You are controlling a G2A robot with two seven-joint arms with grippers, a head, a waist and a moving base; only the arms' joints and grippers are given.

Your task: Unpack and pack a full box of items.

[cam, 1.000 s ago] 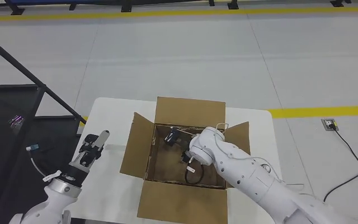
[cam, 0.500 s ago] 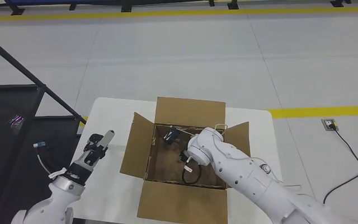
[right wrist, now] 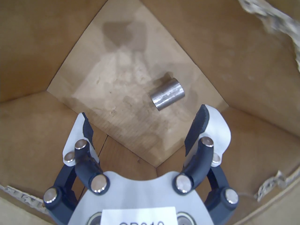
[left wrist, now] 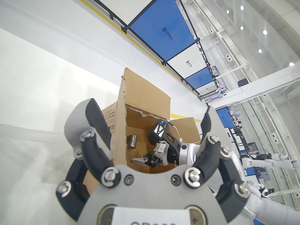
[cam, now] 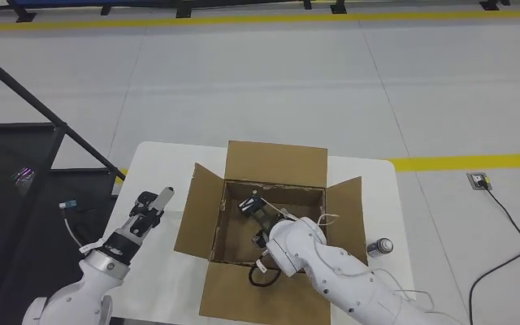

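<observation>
Drifting nearer to the left flap of the box (cam: 276, 162), the left gripper (cam: 158, 199) stayed open over the surface (cam: 162, 162). Inside, the right gripper (right wrist: 144, 115), its arm shifted back, hung open above the metal cylinder (right wrist: 167, 94) on the box floor; walls stood close around, so unpacking probably needed a steep reach.

The box (cam: 276, 165) is matt brown cardboard, its torn edges rough and fibrous. The cylinder (right wrist: 167, 94) is dull, brushed grey metal. The worktop (cam: 158, 175) looks smooth and white.
</observation>
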